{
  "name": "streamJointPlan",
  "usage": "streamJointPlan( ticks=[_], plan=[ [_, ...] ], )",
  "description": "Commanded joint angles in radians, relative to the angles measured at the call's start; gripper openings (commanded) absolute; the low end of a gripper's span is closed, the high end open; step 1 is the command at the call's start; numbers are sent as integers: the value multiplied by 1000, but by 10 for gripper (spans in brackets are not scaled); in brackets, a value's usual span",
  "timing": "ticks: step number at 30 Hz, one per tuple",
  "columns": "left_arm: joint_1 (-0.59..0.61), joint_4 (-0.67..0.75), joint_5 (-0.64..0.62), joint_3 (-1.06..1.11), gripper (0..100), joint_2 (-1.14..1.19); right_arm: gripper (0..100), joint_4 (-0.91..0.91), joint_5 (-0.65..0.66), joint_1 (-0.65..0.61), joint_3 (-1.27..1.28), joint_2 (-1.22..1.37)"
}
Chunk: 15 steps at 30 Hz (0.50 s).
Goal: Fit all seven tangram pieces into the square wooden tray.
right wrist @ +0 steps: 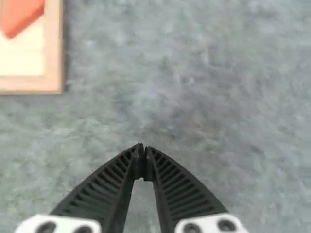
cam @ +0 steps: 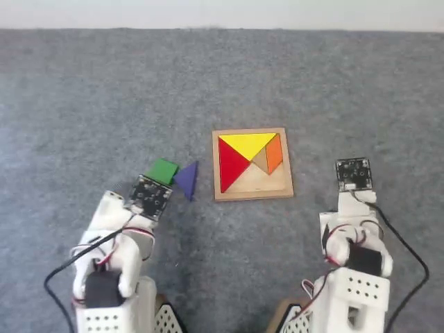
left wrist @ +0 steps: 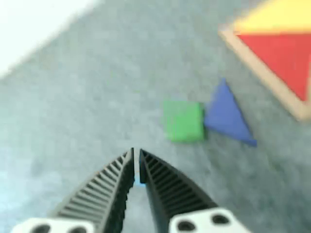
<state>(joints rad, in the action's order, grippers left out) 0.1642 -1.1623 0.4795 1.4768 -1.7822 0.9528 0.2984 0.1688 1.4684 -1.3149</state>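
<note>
- My left tool [left wrist: 136, 153] is pinched nearly together with nothing in it, short of the green square [left wrist: 183, 121]. I judge the step in hand is fetching that square.
- The square lies on the tabletop [cam: 277, 69] against the blue triangle [left wrist: 226, 116], touching or nearly so. Both sit toward the left edge from the wooden tray [cam: 252, 195], which is about mid-tabletop.
- I should spread the tool wide before going down, since coming down pinched would only shove the piece along.
- The triangle crowds the square's tray-facing side, so I would turn the wrist and take the two free sides, low on the block.
- I would lift straight up so the triangle is not dragged.
- In the tray, the yellow triangle [cam: 248, 143], red triangle [cam: 230, 165] and orange piece [cam: 275, 154] fill the part toward the far edge. Bare wood [cam: 260, 184] shows toward the near edge, and I must choose the square's slot there.
- My right tool [right wrist: 142, 147] is closed on nothing, toward the right edge from the tray. It is best left parked, out of the left arm's path.
</note>
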Motion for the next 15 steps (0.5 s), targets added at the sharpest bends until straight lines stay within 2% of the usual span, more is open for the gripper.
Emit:
streamJointPlan(
  ticks=[1, 5, 10, 12, 15],
  plan=[
    [15, 26, 8, -288, 80, 339, 7, -4, 15, -67, 9, -28],
    [17, -40, -12, -642, 113, 887, 7, -33, 20, -65, 34, -36],
    [18, -313, 9, -1170, 115, 1576, 7, -42, 21, -65, 40, -38],
    [44, -384, 8, -1348, 116, 1789, 7, -42, 21, -65, 40, -38],
    [75, -408, -14, -1550, 138, 1992, 7, -44, 21, -65, 41, -38]
  ],
)
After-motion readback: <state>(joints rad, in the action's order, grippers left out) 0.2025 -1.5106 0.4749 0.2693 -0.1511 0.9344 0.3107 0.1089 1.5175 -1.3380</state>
